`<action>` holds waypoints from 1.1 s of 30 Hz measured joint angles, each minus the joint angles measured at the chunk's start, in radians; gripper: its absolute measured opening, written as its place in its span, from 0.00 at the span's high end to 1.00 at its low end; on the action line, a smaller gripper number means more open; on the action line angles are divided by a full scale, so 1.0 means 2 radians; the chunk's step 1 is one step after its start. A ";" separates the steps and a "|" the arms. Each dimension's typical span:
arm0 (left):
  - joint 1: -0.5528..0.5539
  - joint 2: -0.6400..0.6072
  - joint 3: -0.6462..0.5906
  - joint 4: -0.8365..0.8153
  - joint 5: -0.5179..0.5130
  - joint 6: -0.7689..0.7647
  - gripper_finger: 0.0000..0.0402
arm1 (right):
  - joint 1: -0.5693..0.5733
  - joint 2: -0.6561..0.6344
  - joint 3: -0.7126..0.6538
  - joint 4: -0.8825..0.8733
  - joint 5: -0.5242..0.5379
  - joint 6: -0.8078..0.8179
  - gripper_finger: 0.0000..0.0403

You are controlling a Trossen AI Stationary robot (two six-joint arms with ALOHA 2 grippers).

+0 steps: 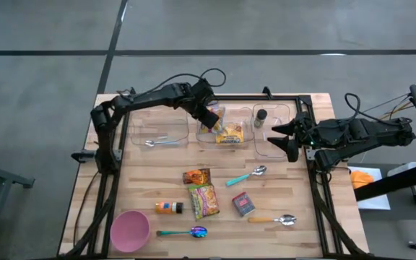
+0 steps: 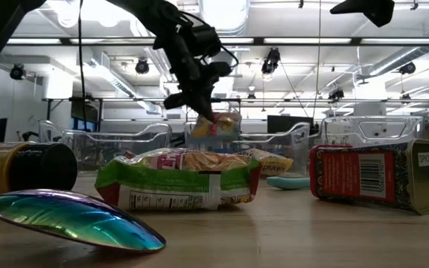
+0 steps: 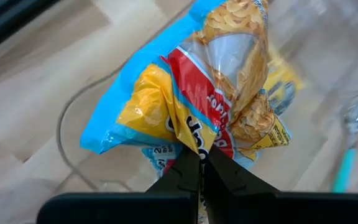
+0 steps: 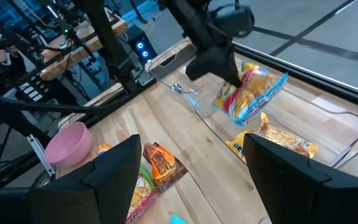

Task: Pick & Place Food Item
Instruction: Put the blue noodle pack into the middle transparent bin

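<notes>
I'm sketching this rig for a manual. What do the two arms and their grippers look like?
Both arms are black, slim and jointed, with black cables looping along them. The left gripper ends in two thin, dark, tapering fingers. The right gripper has broad, flat, matte black fingers. No markings show.

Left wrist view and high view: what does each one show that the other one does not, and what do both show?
Only the left wrist view shows the left hand pinching a fold of the snack bag, fingers shut on it. Only the high view shows the pink bowl, the packets on the table, and the right hand open over the right-side bin. Both show the bag above the middle clear bin.
</notes>
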 joint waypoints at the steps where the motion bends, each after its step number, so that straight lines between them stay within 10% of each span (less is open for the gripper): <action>1: -0.002 0.002 -0.001 -0.006 -0.003 0.004 0.99 | 0.000 0.000 0.000 0.000 0.000 0.000 0.31; 33: -0.034 0.002 -0.038 -0.054 -0.032 0.022 0.99 | 0.000 0.000 0.000 -0.001 0.000 -0.002 0.31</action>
